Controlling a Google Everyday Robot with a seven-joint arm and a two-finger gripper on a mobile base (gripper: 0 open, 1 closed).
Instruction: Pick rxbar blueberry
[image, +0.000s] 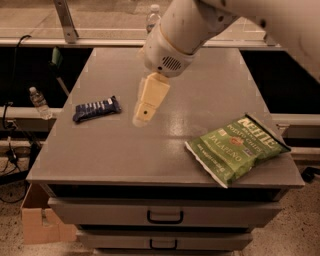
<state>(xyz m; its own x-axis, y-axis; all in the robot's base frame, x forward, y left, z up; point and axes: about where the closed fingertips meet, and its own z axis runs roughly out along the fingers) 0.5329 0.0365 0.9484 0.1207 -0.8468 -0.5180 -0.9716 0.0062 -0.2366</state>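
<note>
Step in hand: approach, no grasp yet.

- rxbar blueberry (96, 109): lies flat on the grey table (210, 95), well apart from the green chip bag (237, 147), towards the table's opposite side edge. Long axis roughly crosswise, slightly tilted. Nothing touches it.
- My gripper (142, 116): hangs above the table between chip bag and bar, nearer the bar, beside its near end rather than over it. Points down at a slant. Apart or together: I cannot tell from this angle. It holds nothing.
- Water bottle (154, 17): upright at the far edge, well away from the chip bag; not in my path.

Next move, as I judge it: travel further from the chip bag until centred over the bar, turn my wrist to span its narrow width, then descend. The wrapper is flat and slick, so a shallow pinch risks sliding it.
</note>
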